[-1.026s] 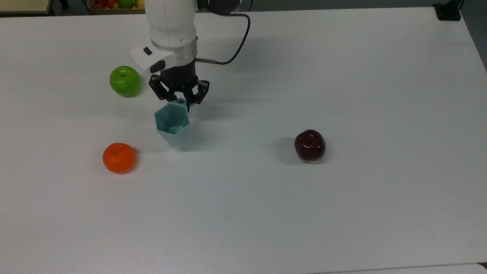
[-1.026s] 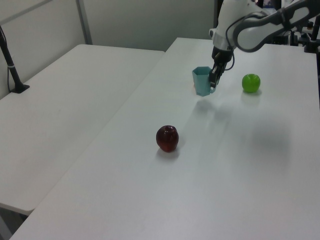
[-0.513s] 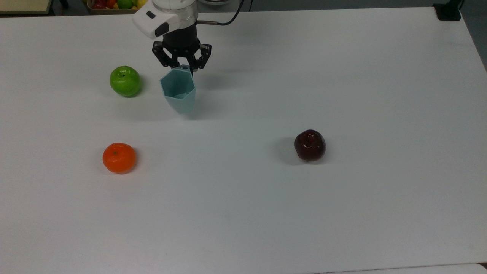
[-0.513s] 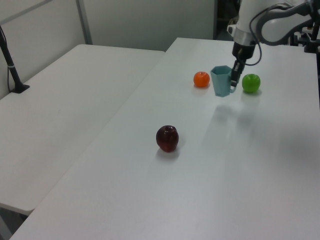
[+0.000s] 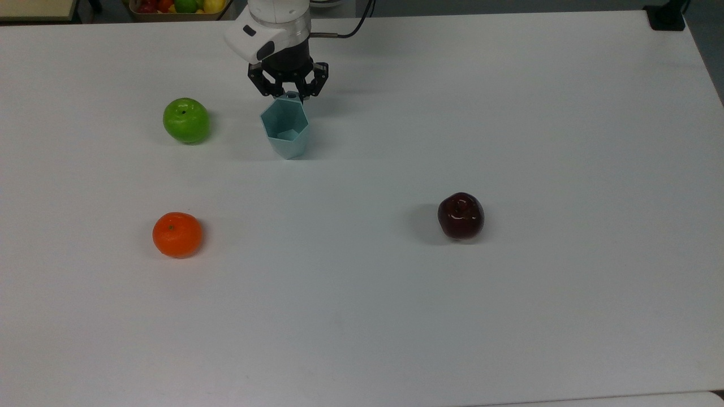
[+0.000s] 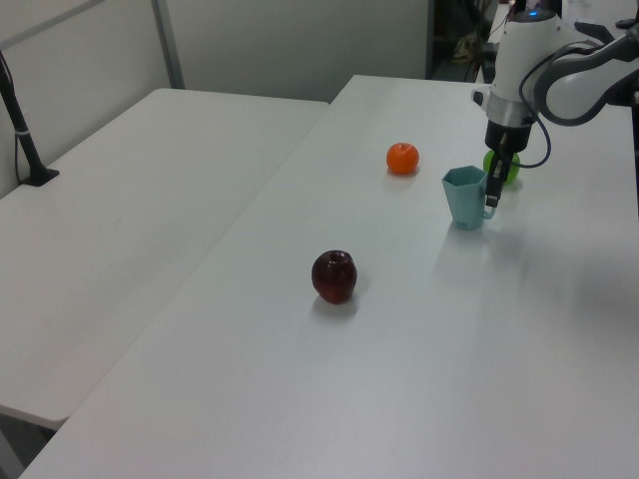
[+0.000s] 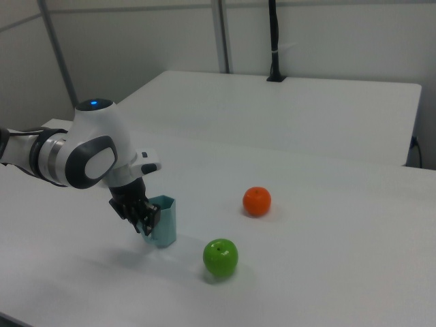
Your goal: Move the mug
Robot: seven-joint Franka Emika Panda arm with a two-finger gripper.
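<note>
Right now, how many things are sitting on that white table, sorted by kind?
Apples: 2, a green apple and a dark red apple
Oranges: 1, the orange
Mugs: 1, the mug, its handle in the pincer
Total: 4

Left view. The arm descends from the upper right; its hand [image 6: 490,198] is closed on the handle side of the mug [image 6: 464,196], which stands upright on the white tabletop [image 6: 399,349]. A green apple [image 6: 509,168] lies just behind the hand, partly hidden by it. An orange [image 6: 402,158] sits to the left view's left of the mug, apart from it. A dark red apple [image 6: 334,275] rests nearer the camera, well apart from the others.
</note>
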